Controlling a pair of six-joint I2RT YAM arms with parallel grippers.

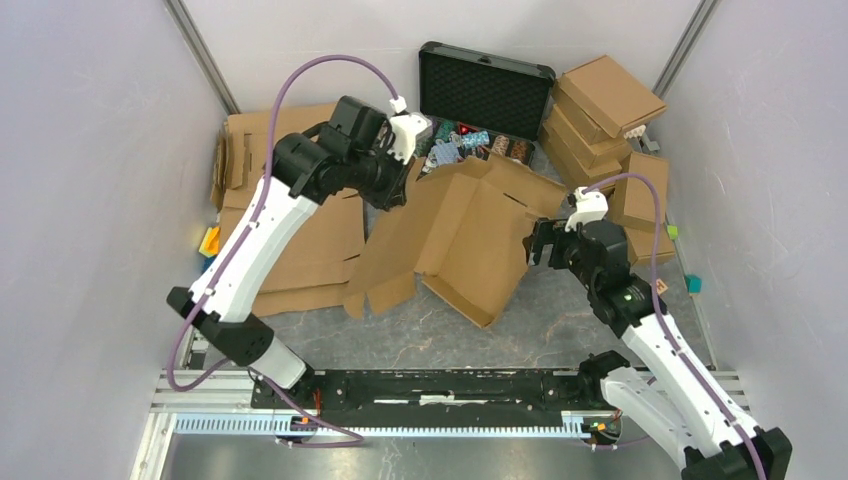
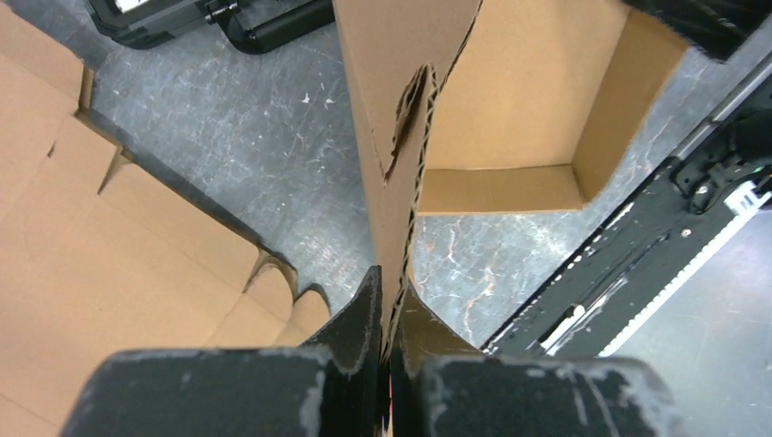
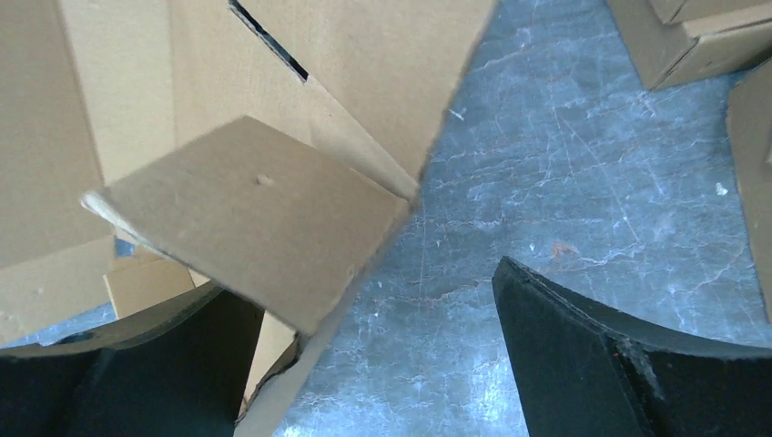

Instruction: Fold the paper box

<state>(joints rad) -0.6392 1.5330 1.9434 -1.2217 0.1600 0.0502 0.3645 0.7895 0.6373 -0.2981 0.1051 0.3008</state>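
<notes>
Paper box (image 1: 455,235) mid-table between the arms, part-folded, one side lifted.
Left gripper (image 2: 390,293) pinched tight on an upright flap edge. Right gripper (image 3: 364,284) spread wide, gripping nothing (a flap overlaps one finger). Box lies near the black case (image 1: 487,90), beside flat cardboard sheets (image 1: 300,240).

paper box (image 1: 455,235) | plain brown corrugated die-cut | partly folded, walls raised | tilted, mid-table

Paper box (image 1: 455,235) mid-counter (image 1: 440,335). Flat cardboard sheets (image 1: 310,240) lie to its left, case (image 1: 485,90) behind it, stack of folded boxes (image 1: 600,110) back right. Left pincer (image 2: 390,319) clamps the box's rear-left edge. Right pincer (image 3: 364,291) sits at its right side, a flap between the spread jaws.
</notes>
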